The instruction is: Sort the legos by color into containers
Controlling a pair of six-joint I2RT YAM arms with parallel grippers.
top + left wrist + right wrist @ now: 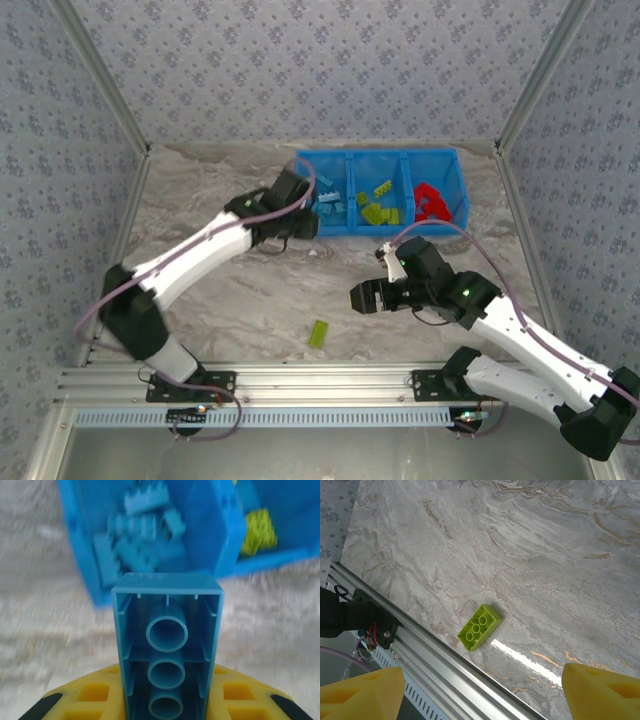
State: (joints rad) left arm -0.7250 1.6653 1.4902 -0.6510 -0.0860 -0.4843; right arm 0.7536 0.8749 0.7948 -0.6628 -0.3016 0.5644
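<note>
Light blue brick (167,655) clamped in left gripper (167,707), short of tray's left compartment (205,525); we fear rim strike. Right gripper (482,692) spread, empty.

Tray (400,229) — one, three compartments (365,170). Lime brick (319,333) before the tray — one. Light blue brick (167,650) beside tray: none.
</note>
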